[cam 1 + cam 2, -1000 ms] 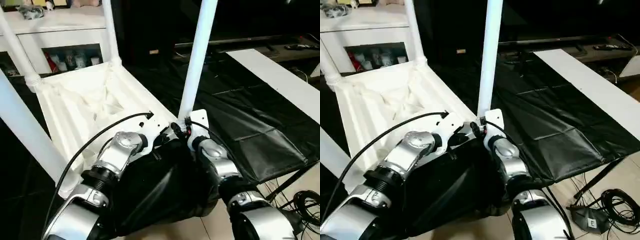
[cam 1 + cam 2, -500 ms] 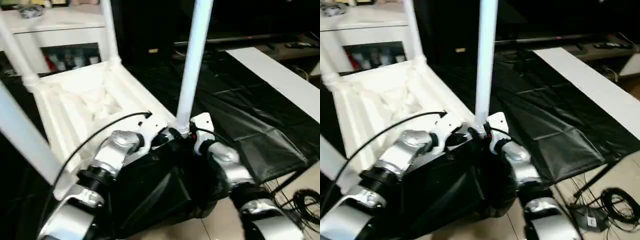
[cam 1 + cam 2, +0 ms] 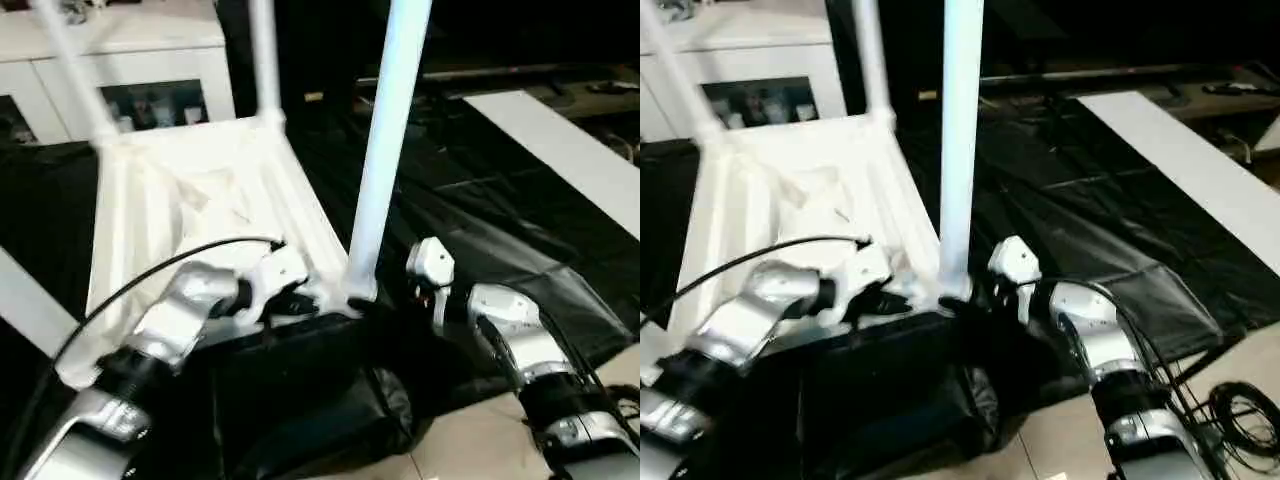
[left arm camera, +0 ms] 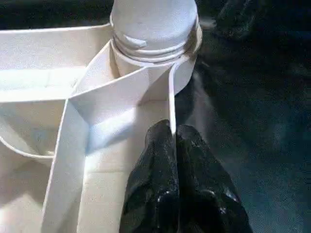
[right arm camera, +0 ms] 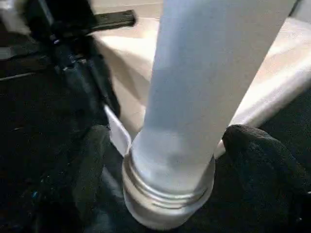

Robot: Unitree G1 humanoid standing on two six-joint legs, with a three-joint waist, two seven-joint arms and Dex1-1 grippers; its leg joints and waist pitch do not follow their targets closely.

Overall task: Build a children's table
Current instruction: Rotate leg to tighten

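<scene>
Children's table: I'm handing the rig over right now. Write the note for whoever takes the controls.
Left gripper: shut on the top's rim, beside the near corner socket.
Right gripper: open, one finger on each side of the near leg at its base.
Top: upside down on the black table.
Done: the near leg stands upright in its socket; three other legs also stand up from the top.
Left: ribs show above the near socket, so that leg probably needs seating further. Then release and turn the table over.
</scene>
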